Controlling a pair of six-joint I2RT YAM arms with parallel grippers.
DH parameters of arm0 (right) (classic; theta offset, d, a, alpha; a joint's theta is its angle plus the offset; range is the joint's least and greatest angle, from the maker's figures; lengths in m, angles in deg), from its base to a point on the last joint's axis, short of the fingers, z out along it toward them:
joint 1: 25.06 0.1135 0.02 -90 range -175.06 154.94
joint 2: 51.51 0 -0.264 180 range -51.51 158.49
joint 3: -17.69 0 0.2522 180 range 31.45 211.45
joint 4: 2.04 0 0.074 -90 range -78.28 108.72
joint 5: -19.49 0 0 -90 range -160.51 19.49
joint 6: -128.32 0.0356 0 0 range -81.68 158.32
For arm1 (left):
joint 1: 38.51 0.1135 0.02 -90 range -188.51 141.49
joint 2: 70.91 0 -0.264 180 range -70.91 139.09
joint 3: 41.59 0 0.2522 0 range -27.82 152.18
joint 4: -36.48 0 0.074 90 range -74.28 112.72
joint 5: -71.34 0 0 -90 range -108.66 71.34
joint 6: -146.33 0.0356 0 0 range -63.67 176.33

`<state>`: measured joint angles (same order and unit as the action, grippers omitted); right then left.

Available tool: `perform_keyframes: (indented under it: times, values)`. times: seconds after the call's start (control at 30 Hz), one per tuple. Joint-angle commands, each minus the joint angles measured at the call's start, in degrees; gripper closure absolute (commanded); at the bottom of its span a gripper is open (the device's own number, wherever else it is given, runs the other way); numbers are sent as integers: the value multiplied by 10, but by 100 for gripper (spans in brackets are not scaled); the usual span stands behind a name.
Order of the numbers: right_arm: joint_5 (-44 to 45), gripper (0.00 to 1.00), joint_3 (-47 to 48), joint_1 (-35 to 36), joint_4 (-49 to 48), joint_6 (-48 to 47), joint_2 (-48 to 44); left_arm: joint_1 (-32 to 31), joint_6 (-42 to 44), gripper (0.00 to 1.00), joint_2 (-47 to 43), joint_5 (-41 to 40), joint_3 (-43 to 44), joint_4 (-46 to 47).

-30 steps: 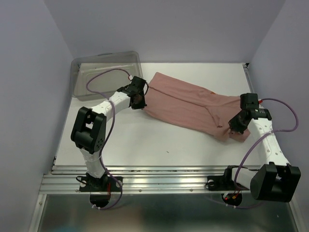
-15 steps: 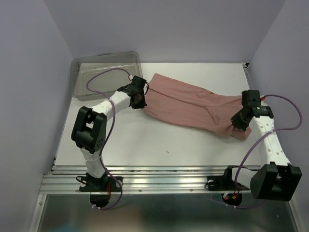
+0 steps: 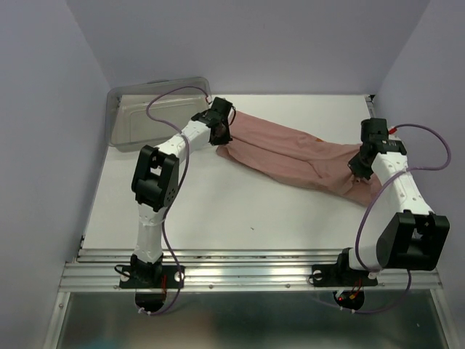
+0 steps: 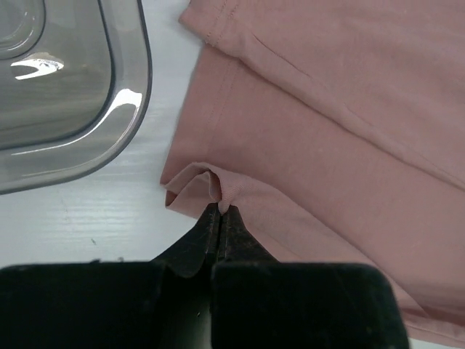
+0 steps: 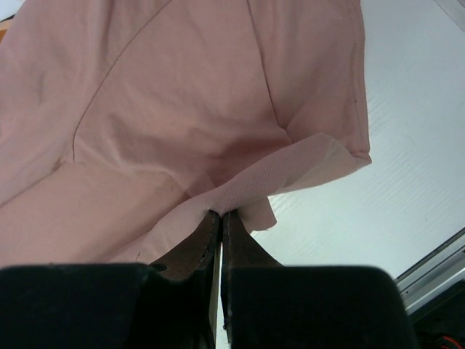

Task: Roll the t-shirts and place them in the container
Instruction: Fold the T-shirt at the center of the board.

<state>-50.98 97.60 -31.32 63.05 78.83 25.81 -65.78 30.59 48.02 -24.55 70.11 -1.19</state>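
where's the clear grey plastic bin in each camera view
Top external: the clear grey plastic bin is in the upper left of the picture, left of the shirt.
Left wrist: its rounded corner fills the upper left, beside the shirt's edge.
Right wrist: not in it.
Shared landmark: the dusty-pink cotton t-shirt, seen in all three views.

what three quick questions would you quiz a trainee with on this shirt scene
1. True or false: the left gripper is shut on an edge of the dusty-pink cotton t-shirt.
2. The clear grey plastic bin sits: A) on the t-shirt B) at the far left corner of the white table, apart from the t-shirt C) at the near right edge.
3. How many grippers pinch the t-shirt?
Key: 1 true; 2 B; 3 two, the right gripper as well.
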Motion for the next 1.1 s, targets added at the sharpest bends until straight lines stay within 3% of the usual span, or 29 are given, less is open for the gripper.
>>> perform_keyframes:
  times: [0.0,1.07]
  values:
    - [28,99,40,5,-50,-9,15,-2,11,100,15,-14,52,-21]
    - [68,96,74,-17,-124,-33,134,7,16,100,110,-38,157,-29]
